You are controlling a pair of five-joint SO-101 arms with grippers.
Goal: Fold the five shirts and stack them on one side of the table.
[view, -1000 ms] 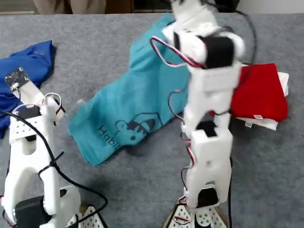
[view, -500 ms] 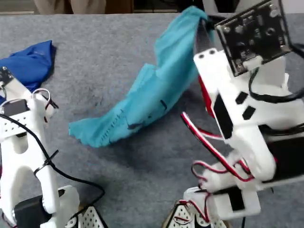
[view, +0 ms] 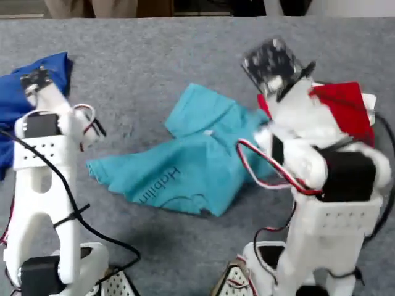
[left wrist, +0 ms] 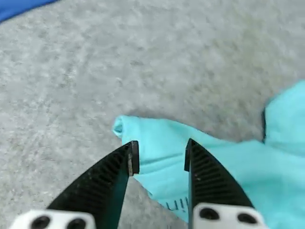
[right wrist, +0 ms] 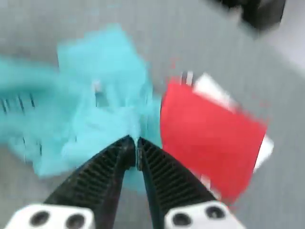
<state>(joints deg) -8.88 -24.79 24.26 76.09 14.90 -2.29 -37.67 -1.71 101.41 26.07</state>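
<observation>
Since half a second ago the right arm has come down from its raised pose. The teal shirt [view: 185,166], then hoisted toward the far edge of the table [view: 154,55], now lies doubled over mid-table with its print on top. The left arm has swung in toward it.

The right end effector [right wrist: 137,143] is clenched, its two black fingers pressed together on a bunched fold of the teal shirt [right wrist: 95,109] at the side of the shirt nearest the right edge. Just beside that fold lies the red shirt [right wrist: 209,129], folded flat. It sits on a folded white shirt [right wrist: 214,93] whose edges stick out from under it. In the high view this red shirt [view: 342,114] and the white shirt [view: 368,102] make a small stack near the right edge, partly behind the right arm.

The left end effector [left wrist: 160,155] is released, its fingers spread, and it hangs over the teal shirt's [left wrist: 214,162] rolled corner that points toward the left edge. One finger is above the cloth and the other is at its border with bare table. I cannot tell whether the tips touch the cloth.

The blue shirt [view: 18,105] lies crumpled at the left edge, well apart from the teal one, with the left arm standing partly in front of it. A strip of that blue shirt [left wrist: 14,7] shows beyond the left end effector.
</observation>
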